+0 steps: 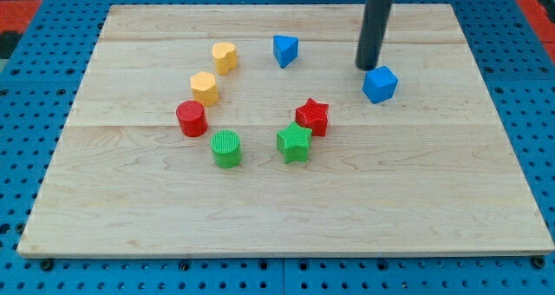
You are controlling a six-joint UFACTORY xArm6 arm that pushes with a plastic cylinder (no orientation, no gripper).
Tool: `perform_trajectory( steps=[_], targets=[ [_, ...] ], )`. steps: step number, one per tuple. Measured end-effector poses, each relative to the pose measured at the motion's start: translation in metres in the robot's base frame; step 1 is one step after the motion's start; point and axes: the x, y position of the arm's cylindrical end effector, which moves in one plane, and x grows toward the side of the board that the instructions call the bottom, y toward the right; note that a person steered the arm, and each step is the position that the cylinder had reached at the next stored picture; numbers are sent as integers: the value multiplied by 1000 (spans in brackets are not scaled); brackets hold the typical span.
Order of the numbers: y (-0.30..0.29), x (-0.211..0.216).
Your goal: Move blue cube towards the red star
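Open board lies between the blue cube (380,84) and red star (312,116) — green star (294,143) touches the latter.

Place: a robotics lab bench
Evidence: wooden board (286,208) on blue perforated mounting plate (26,95), small coloured test blocks, dark rod

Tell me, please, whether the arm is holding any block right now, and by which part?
Nothing is held. My tip stands just above-left of the blue cube, seemingly not touching.
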Motion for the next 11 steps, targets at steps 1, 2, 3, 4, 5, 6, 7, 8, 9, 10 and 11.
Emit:
perform_trajectory(
  steps=[1,2,3,4,5,6,7,8,9,10,11],
  targets=[
    [62,22],
    [65,56],
    [38,57],
    [-4,56],
    [-65,55],
    [-104,55],
    [-71,27],
    [-106,7],
    [-138,16],
    [-134,43],
    [-114,69]
  ],
)
